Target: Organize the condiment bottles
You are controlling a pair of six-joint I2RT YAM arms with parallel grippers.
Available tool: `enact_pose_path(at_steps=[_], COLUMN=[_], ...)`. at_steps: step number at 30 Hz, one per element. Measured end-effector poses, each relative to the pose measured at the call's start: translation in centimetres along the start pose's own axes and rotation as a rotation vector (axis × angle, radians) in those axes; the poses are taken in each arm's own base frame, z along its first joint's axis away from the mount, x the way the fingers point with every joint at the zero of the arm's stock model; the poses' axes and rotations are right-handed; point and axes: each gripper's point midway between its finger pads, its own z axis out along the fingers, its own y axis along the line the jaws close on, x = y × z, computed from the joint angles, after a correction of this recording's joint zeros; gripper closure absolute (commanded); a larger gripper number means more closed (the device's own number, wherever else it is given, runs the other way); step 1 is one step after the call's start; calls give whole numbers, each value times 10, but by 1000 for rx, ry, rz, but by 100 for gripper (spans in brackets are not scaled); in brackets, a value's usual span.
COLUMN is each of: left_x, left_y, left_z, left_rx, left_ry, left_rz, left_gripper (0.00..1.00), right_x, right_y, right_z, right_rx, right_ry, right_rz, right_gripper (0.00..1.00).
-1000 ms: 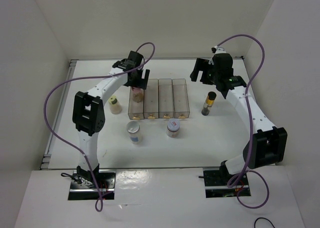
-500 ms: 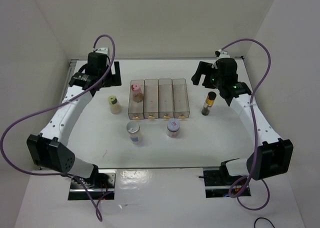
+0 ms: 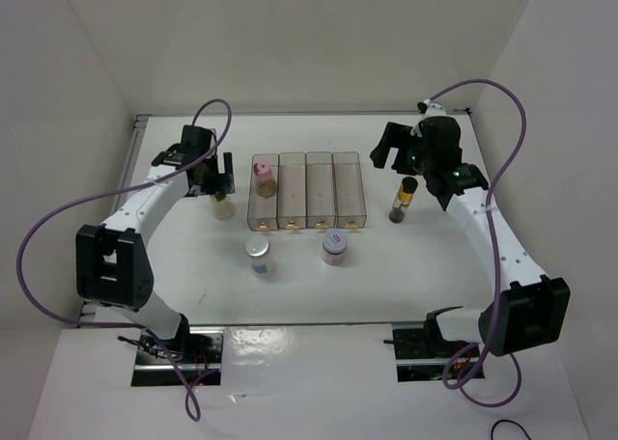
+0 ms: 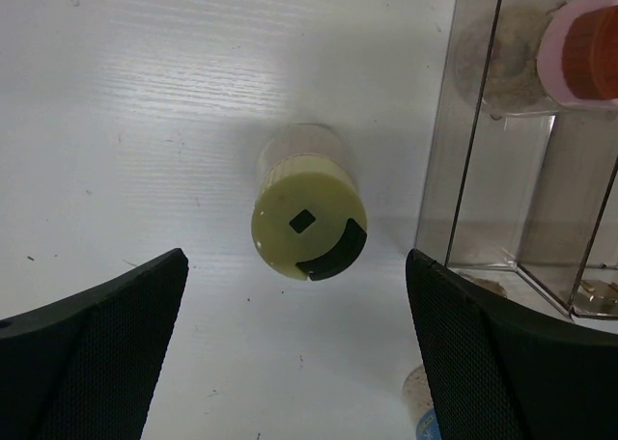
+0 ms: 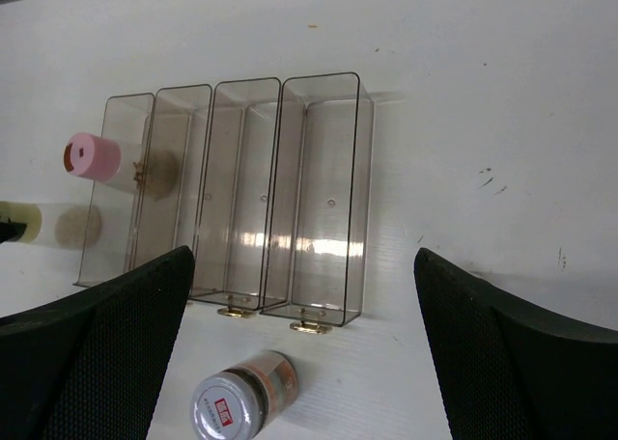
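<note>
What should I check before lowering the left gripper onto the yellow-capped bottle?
1. The left gripper is open: ok.
2. The yellow-capped bottle sits centred between its fingers: ok.
3. That bottle is upright and apart from the first bin: ok.
4. The fingers will clear that bin's wall going down: cannot tell.
5. The second bin is empty to take it: ok.
6. The right gripper is off by the dark bottle, out of the way: ok.
</note>
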Motion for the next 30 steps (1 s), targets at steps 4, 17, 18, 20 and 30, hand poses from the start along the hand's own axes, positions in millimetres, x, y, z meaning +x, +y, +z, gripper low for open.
enact_pose_path(at_steps=[4,17,18,20,30], left_x=[1,8,7,6,6], left_y=[-4,-5,-6,-6,-7], left_z=[9,30,31,31,35], left_rx=[13,12,13,14,16], left_ry=[11,47,44,42,43], left_rz=[2,7,7,6,8], left_gripper=[6,26,29,33,58], right_x=[2,8,9,10,10], right_y=[0,-2,-3,-3,-2], right_z=[0,8,9,10,10], right_rx=[-2,5,6,6,3], right_ry=[4,30,33,36,38], right_rz=[5,8,8,8,8], right_gripper=[1,1,1,1,1])
